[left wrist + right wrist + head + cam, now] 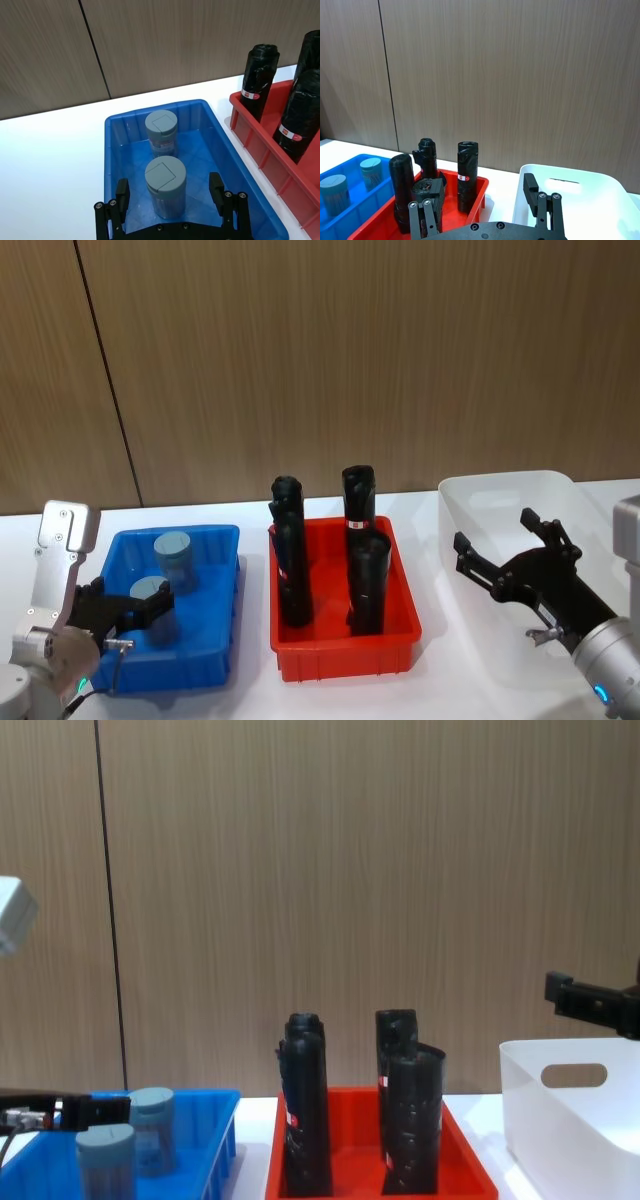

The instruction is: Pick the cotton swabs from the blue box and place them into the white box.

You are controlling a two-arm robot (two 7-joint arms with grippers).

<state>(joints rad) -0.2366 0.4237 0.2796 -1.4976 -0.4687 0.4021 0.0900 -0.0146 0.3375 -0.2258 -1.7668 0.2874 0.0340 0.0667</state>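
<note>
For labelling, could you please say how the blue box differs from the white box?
The blue box is shallow; the white box is taller, with a handle cut-out. The blue box holds both cotton swabs, the white box shows none. The left gripper, open, straddles the nearer jar in the blue box; the right gripper, open, hovers over the white box. Both are rectangular.

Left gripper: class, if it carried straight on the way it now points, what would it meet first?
Most likely the nearer cotton swab jar, upright in the blue box, in line with the gap between the open fingers of the left gripper. The depth is hard to judge.
</note>
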